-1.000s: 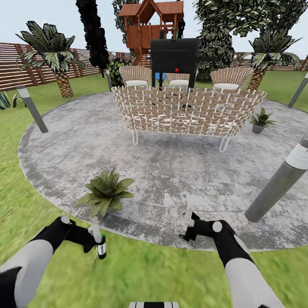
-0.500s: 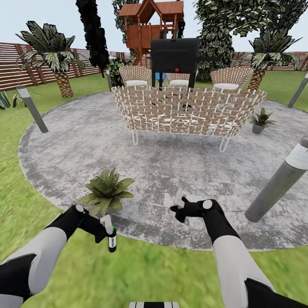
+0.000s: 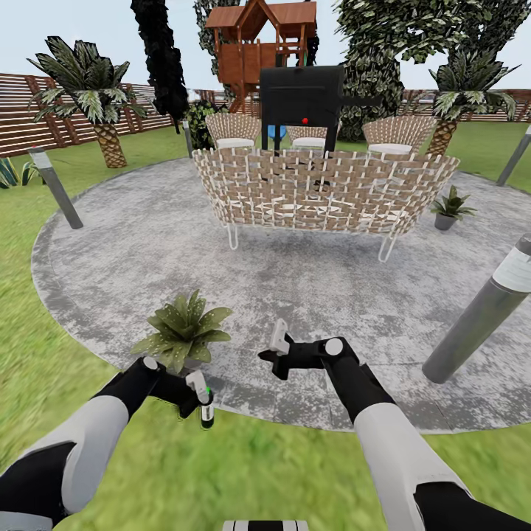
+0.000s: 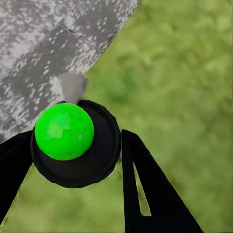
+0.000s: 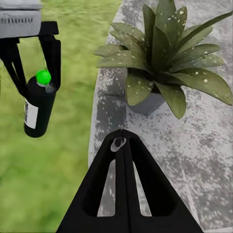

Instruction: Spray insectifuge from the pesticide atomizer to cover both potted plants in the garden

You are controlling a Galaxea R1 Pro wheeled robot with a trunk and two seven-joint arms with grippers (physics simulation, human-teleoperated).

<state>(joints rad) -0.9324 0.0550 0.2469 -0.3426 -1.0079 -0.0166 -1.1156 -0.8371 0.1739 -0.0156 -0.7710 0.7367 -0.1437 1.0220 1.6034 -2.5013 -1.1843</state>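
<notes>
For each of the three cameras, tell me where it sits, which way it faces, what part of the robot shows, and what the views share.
Head view: from the robot's head, looking forward and down over the round grey stone patio toward the woven wicker sofa; both black-and-white arms show.
Left wrist view: on the left arm, looking down along the left gripper onto the green top of the dark spray bottle above grass.
Right wrist view: on the right arm, past the shut right gripper, facing the near potted plant.
Shared: the bottle and near plant.
</notes>
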